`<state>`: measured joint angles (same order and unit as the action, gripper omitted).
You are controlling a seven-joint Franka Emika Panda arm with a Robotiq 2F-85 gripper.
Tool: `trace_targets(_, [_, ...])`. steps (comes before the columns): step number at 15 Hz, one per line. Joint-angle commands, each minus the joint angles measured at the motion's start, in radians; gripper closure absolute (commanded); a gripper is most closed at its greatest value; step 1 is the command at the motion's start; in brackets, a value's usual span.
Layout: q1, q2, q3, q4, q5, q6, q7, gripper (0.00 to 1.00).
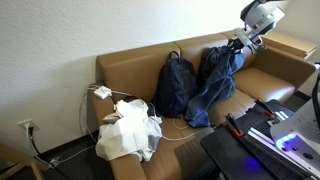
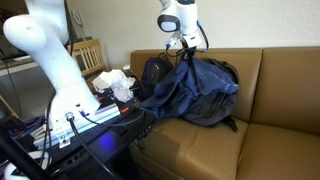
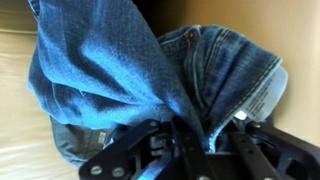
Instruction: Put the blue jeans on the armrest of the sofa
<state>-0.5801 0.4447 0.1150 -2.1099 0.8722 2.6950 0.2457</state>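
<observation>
Status: gripper is pinched on the blue jeans, and the wrist view shows a fold of denim bunched between the fingers, so the grab looks done. In both exterior views the jeans hang from the claw up near the top of the sofa backrest. The bulk of the fabric is draped down over the seat cushion and rests against the dark backpack, so it is only partly lifted, not clear of the seat. The armrest at the far right end of that exterior view is bare, with no denim on it. Judgement: roughly halfway, picked up but not carried or placed. Left to do: raise until the legs clear the backpack, move sideways to the armrest, lower, let go (the trailing legs could snag the backpack or drag it along, can't tell how tangled they are). The white pile at the other end of the sofa is not involved.
</observation>
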Motion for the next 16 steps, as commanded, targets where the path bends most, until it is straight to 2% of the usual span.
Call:
trace_targets(1, [0.15, -0.21, -0.047, -0.175, 0.084, 0.001, -0.153, 0.95])
trace_targets(2, [0.19, -0.25, -0.05, -0.211, 0.102, -0.003, -0.191, 0.95])
trace_targets(3, [0.149, -0.292, 0.033, -0.251, 0.089, 0.006, -0.21, 0.95])
trace_targets(6, [0.217, -0.406, 0.1, -0.352, 0.122, -0.005, -0.284, 0.95])
trace_targets(7, [0.196, -0.293, 0.063, -0.262, 0.077, -0.001, -0.219, 0.79])
trace_targets(9, [0.225, -0.353, 0.098, -0.315, 0.09, -0.001, -0.233, 0.79])
trace_targets(11, [0.231, -0.376, 0.102, -0.334, 0.091, -0.001, -0.235, 0.79])
trace_targets(12, [0.33, -0.352, -0.007, -0.321, 0.076, -0.04, -0.215, 0.95])
trace_targets(13, [0.368, -0.347, 0.008, -0.323, 0.057, -0.08, -0.226, 0.95])
trace_targets(14, [0.433, -0.362, 0.027, -0.344, 0.068, -0.072, -0.226, 0.95])
trace_targets(16, [0.519, -0.388, 0.039, -0.372, 0.029, -0.053, -0.212, 0.95])
